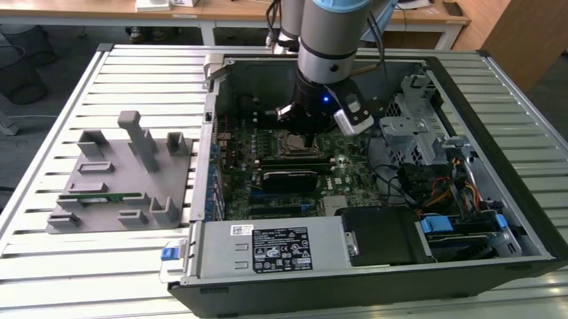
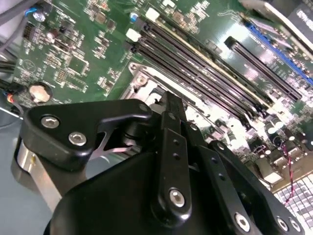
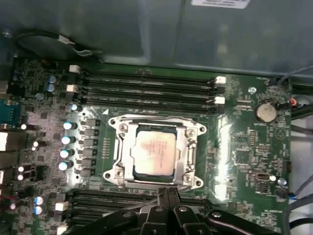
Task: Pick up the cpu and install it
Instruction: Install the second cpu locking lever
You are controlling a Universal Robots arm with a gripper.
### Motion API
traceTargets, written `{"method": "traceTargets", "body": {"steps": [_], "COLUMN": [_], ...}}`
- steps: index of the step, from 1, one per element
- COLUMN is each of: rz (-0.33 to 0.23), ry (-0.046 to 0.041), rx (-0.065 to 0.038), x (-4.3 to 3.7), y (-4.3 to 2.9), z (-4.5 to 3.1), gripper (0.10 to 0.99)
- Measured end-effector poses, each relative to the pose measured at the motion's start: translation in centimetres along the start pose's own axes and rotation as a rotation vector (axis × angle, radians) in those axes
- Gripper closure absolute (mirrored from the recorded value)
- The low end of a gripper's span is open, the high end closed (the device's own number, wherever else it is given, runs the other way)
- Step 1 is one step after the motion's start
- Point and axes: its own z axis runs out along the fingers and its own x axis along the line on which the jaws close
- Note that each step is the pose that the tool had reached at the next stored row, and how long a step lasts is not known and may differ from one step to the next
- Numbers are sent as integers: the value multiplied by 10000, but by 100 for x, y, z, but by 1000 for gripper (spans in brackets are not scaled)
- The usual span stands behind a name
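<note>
The cpu point(image 3: 154, 152), a flat square chip with a silvery top, lies inside the metal socket frame point(image 3: 191, 147) on the green motherboard point(image 3: 239, 147). It looks flat and level in the socket. My gripper point(image 3: 166, 192) hangs just beside the socket's edge, its two black fingers closed together with nothing between them. In the second wrist view the gripper point(image 2: 169, 102) points down at the socket area. In the exterior view the gripper point(image 1: 307, 135) stands inside the open computer case point(image 1: 497, 219), right over the socket point(image 1: 286, 145).
Black memory slots point(image 3: 146, 90) run on both sides of the socket. A coin battery point(image 3: 265, 111) sits near them. A grey fixture point(image 1: 124, 179) with a green memory stick point(image 1: 100, 197) lies at the exterior view's left. A drive cage point(image 1: 417, 126) and cables point(image 1: 443, 193) fill the case's other side.
</note>
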Motion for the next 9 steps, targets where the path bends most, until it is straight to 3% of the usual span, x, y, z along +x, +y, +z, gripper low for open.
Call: {"method": "traceTargets", "body": {"steps": [9], "rz": [-1], "ry": [0], "rx": [0], "x": [112], "y": [-83], "z": [-3], "gripper": [980]}}
